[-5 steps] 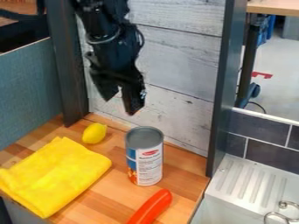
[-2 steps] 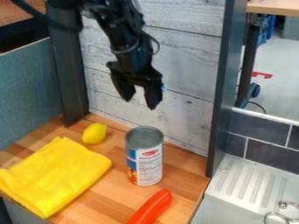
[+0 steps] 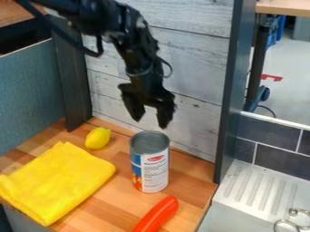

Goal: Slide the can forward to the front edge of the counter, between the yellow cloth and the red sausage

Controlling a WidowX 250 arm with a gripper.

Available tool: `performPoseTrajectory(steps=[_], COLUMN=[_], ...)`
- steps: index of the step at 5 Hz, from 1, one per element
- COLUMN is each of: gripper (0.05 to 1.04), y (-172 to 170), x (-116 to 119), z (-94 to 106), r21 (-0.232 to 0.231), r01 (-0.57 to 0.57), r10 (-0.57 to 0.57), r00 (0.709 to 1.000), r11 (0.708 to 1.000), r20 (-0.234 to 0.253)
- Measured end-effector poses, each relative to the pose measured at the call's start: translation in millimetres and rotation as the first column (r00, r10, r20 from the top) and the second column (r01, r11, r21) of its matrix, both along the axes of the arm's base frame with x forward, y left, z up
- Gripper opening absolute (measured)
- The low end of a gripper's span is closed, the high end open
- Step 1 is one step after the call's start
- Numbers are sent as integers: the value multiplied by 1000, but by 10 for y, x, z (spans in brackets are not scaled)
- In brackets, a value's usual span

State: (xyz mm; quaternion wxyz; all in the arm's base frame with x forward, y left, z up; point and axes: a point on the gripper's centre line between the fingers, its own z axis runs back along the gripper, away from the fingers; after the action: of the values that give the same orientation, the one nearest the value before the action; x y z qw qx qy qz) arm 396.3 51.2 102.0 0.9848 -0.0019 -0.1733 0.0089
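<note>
Camera view: hand [image 3: 150, 120] apparently above can [image 3: 151, 165].

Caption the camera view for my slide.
Open black gripper above an upright can, with a lemon, yellow cloth and red sausage nearby.

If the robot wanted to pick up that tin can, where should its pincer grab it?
Probably around the upper sides of the can, coming straight down from above: it stands upright, its round wall is free all round, and the open pincer already hangs over it.
</note>
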Motion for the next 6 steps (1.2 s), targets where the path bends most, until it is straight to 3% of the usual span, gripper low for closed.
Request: performPoseTrajectory(steps=[1, 2, 4, 6], gripper=[1001, 1001, 1001, 1001], y=[-56, -124, -88, 7], x=[54, 111, 106, -206], z=[-136, -228, -242, -397], r21=[-7, -63, -65, -66], r01=[-20, -27, -60, -54], r10=[20, 28, 61, 47], r00=[1000, 1000, 998, 993], r11=[1000, 998, 996, 996], r20=[-7, 7, 4, -105])
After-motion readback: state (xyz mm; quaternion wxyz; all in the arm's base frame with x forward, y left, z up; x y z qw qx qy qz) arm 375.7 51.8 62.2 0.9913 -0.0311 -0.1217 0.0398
